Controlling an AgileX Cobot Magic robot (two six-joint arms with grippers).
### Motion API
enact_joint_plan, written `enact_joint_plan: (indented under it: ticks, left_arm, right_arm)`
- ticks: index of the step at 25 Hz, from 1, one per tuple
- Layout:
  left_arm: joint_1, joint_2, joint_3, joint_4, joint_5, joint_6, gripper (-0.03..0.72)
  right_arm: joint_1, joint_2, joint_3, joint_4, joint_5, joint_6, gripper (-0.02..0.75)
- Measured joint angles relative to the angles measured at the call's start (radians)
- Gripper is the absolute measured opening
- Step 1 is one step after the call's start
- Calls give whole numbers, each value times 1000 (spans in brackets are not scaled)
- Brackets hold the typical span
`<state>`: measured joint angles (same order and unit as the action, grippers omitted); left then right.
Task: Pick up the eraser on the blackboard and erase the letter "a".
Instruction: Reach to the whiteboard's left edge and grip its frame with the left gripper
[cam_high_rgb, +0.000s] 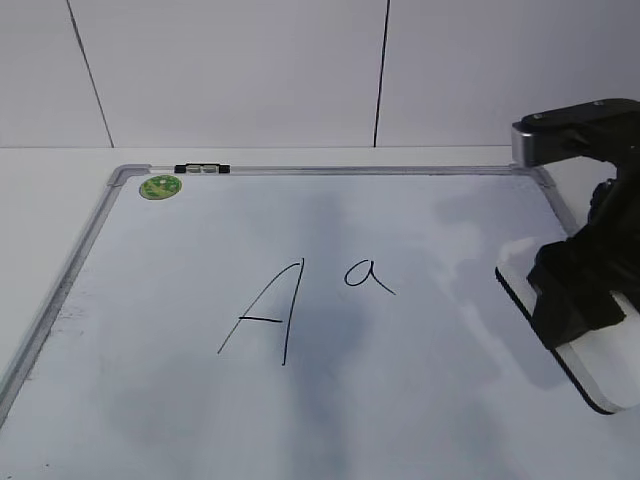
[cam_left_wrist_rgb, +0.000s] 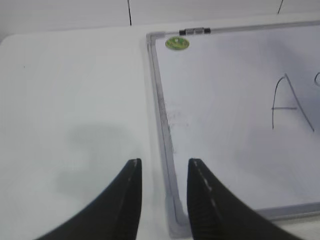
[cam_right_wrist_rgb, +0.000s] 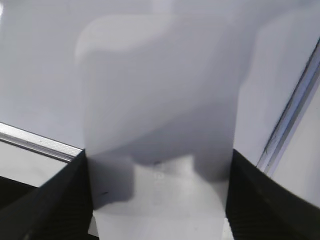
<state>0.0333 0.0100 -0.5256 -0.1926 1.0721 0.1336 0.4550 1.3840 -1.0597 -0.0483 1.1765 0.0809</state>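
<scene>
We see a white worktop carrying the blackboard, a white board in a silver-grey frame that fills most of the exterior view. At its top edge sits a small black clip, and just inside the top left corner a round green magnet.

Above the board's right side hangs the eraser, a white oblong with a thin black underside, close to the right frame rail. Our right gripper holds it clear of the board. In the right wrist view the black fingers press against both long sides of the eraser, so the gripper is clamped on it.

Our left gripper hangs above the board's near left corner, its two fingers apart and holding nothing, one over the worktop and one over the frame.

Near the middle of the board stands a large capital "A", and just to its right the letter "a", whole and unsmudged, well apart from the eraser.
</scene>
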Motion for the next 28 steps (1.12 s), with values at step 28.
enact_joint_plan:
  ticks: [28]
  left_arm:
    - [-41, 658, -203, -61, -426, 0, 235]
  right_arm:
    - [16, 0, 0, -11, 8, 0, 532]
